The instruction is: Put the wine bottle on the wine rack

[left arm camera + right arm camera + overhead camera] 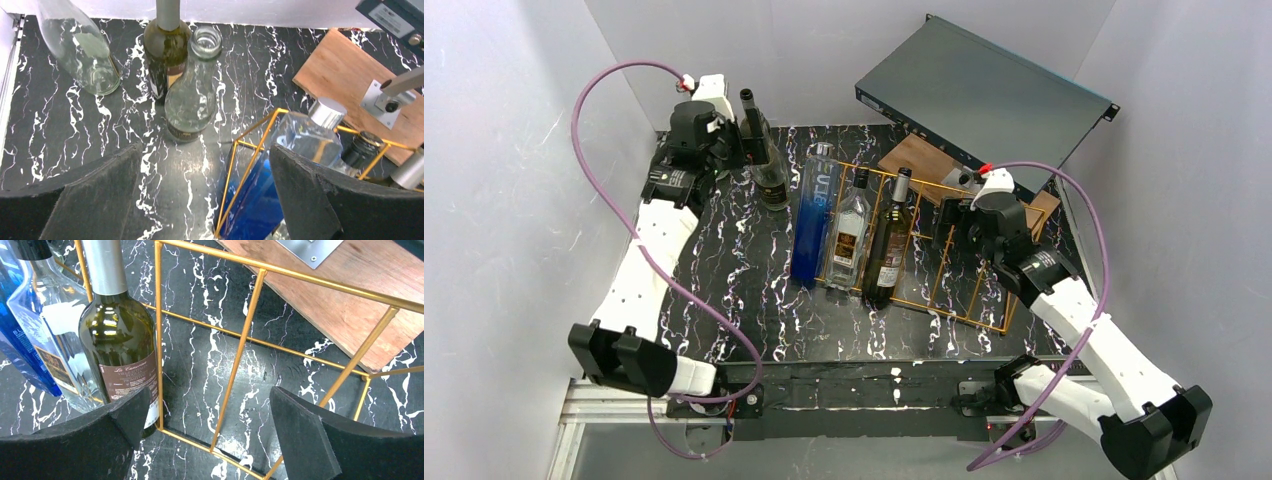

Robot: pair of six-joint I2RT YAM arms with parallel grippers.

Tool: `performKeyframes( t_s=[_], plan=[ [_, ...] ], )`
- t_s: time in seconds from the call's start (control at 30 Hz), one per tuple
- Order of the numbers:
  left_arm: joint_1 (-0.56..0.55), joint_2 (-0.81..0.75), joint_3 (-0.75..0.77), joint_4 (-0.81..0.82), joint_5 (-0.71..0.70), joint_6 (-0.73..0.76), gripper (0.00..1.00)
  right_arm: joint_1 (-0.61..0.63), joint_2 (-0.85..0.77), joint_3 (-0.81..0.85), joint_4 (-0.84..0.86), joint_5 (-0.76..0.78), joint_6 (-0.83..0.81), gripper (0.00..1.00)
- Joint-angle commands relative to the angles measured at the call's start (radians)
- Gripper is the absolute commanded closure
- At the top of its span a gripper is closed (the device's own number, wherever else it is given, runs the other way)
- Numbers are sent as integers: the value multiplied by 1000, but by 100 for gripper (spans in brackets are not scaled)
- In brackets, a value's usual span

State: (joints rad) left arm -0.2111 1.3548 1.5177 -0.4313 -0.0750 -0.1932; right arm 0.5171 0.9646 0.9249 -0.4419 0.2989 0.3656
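White walls close round a black tabletop veined with white, and at its far left corner the left pincer [205, 165] hangs with its two padded fingers spread wide and nothing between them. Closest ahead of it stands a clear glass bottle [192, 95] with an uncapped mouth. Just behind that is the dark wine bottle [167, 55], upright, its long axis pointing at the ceiling and so crossing the line of the fingers' reach. A second clear bottle [80, 50] sits off to the left of both; I cannot tell whether it leans on anything. This arm looks by far the nearer to the wine bottle, though I'd guess it must come past or over the clear one to close on it. Out to the right, mid-table, lies the wine rack [239, 355], a gold wire frame. Its leftmost slots hold a blue bottle [812, 215], a square clear bottle [849, 235] and another dark bottle [887, 250], all on their sides with necks toward the far wall. The slots further right hold nothing, and over them hovers the right pincer [209, 395], also wide open and unladen, well apart from the standing bottle. By my reckoning, the bottle must travel right and be tipped flat to match.
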Motion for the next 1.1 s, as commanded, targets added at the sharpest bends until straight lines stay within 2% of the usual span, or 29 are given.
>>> performKeyframes(
  t_s=[0.0,0.2,0.37,0.5,0.7,0.8,1.07],
  plan=[
    [6,42,47,91,-42,-31,2,1,-35,64,-36,-26,-16,2],
    [6,47,-36,210,9,14,2,1,-24,142,-6,-106,-21,2],
    [6,142,-1,275,-77,98,3,1,-2,229,-57,-107,-32,1],
    [6,243,76,250,-135,99,14,2,-28,242,-71,-91,-8,2],
    [6,339,148,246,-96,109,27,1,-50,242,-106,-70,-6,2],
    [6,353,148,249,-97,110,33,2,-44,241,-113,-66,-7,2],
    [6,364,106,272,-76,123,42,1,-32,227,-120,-82,2,2]
  ],
)
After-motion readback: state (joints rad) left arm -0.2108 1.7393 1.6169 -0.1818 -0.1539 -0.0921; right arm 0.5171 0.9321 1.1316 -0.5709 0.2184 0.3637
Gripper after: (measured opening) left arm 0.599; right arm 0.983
